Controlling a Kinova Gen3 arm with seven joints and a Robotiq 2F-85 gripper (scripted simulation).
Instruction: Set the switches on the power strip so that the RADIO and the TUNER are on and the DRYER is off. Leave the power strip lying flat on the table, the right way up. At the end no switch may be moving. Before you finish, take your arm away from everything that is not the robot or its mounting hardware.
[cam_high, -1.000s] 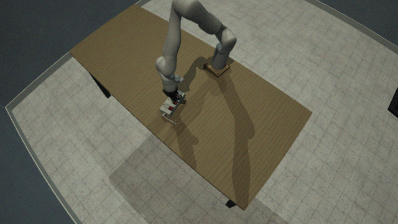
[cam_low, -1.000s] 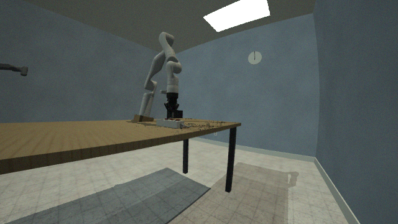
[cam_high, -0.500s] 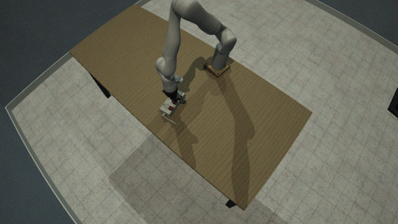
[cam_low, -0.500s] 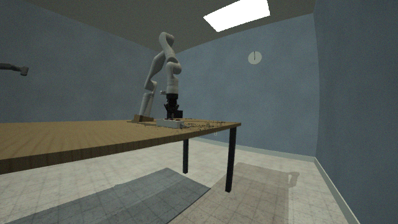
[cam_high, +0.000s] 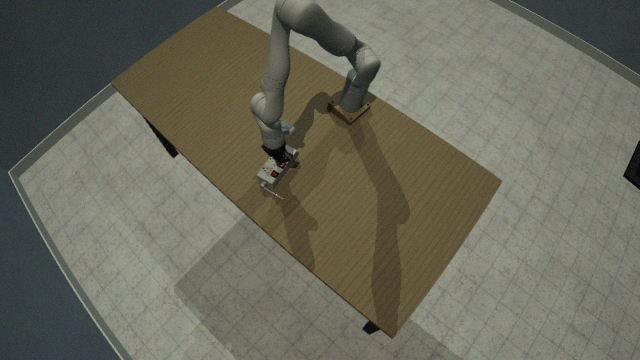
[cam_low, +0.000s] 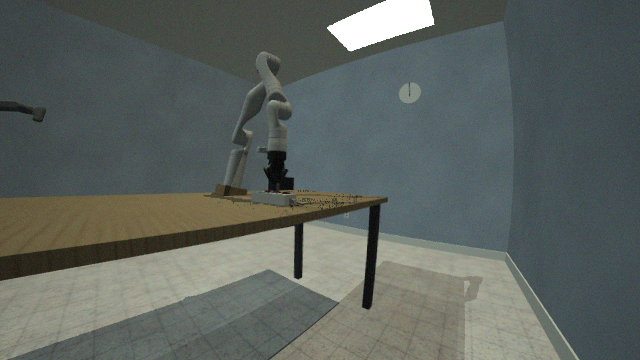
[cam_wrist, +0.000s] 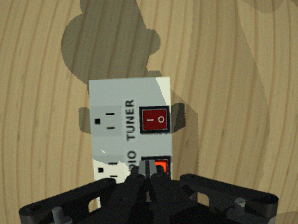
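The white rectangular power strip (cam_wrist: 131, 129) lies flat on the brown wooden table (cam_high: 390, 200), near its long front edge. The black two-finger gripper (cam_wrist: 149, 188), its fingers together, stands directly above the strip's middle, over the lit orange rocker switch (cam_wrist: 158, 165). The dark red TUNER switch (cam_wrist: 153, 121) sits beyond it. The arm's tan square base plate (cam_high: 334, 110) lies well behind the strip.
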